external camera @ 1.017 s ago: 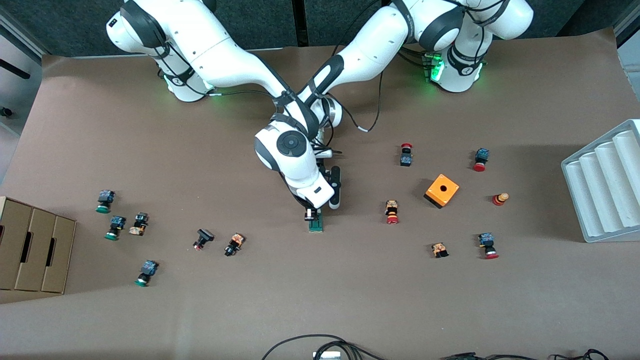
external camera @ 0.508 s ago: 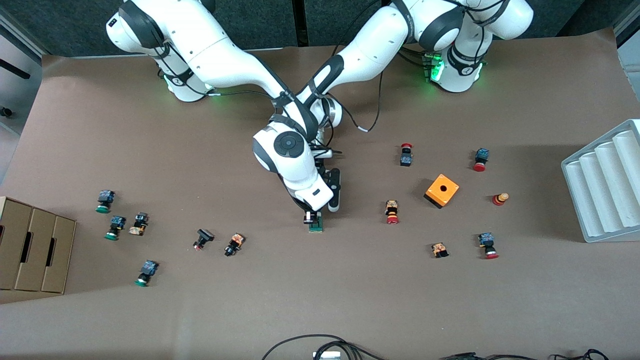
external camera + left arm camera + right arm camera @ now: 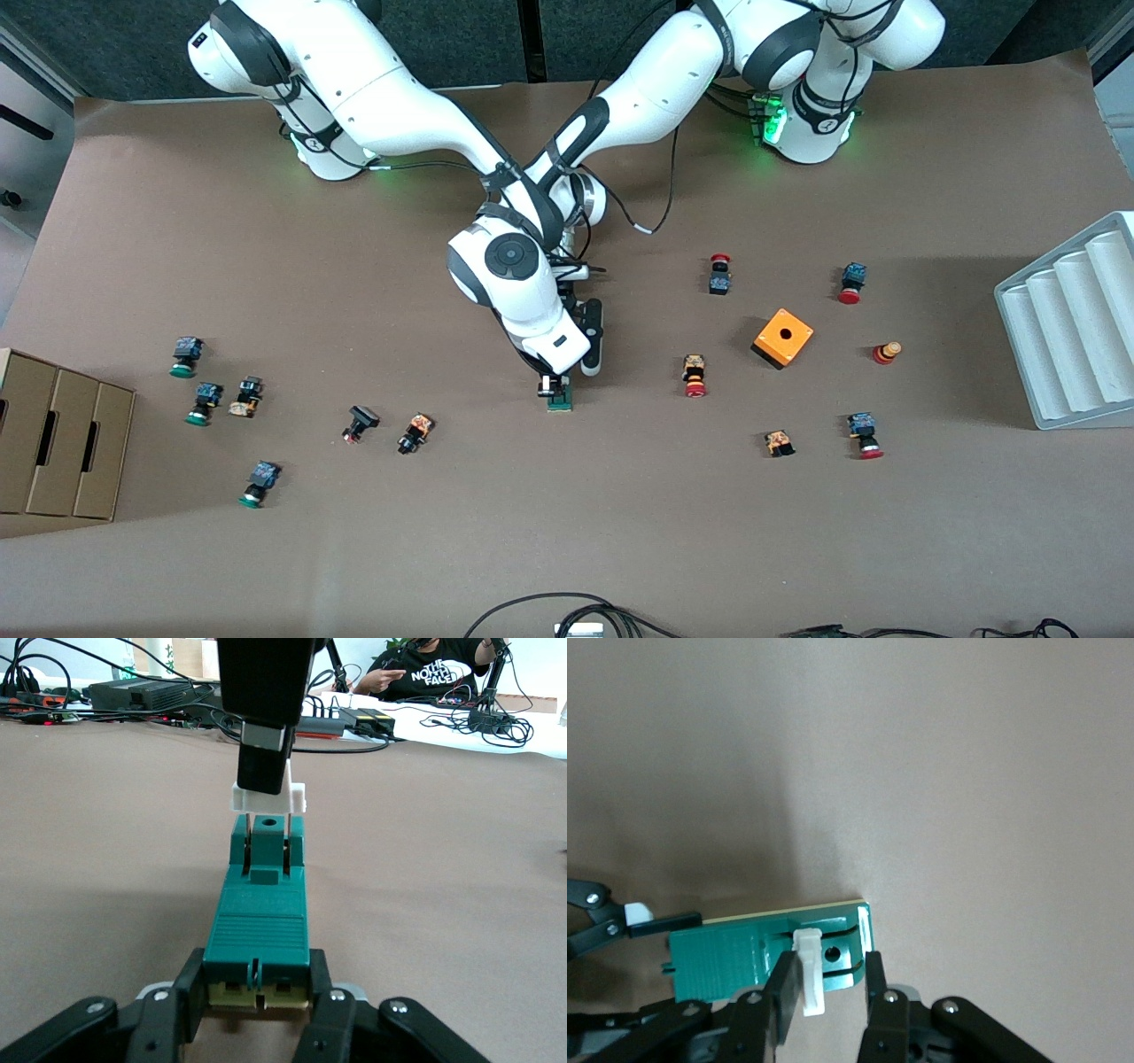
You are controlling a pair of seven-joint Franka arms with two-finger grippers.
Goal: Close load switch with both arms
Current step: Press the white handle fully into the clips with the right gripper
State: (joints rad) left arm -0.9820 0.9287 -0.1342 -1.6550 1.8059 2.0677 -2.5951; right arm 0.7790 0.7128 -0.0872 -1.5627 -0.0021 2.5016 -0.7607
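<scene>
I have the load switch (image 3: 257, 930) lying mid-tabletop (image 3: 567, 532), clamped at one end by the left end effector (image 3: 257, 1001). The right end effector (image 3: 828, 992) is open around its white slider (image 3: 808, 979), which stands raised above the green body. Judged: only the left grip made, seating the slider remains.

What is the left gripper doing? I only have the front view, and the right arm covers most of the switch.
Observer: The left gripper clamps the load switch by the sides of its end farther from the front camera.
Operator: And the white sliding piece?
Observer: The white sliding piece stands raised above the green body at the nearer end.
Operator: Right gripper?
Observer: The right gripper is open around that white piece.
</scene>
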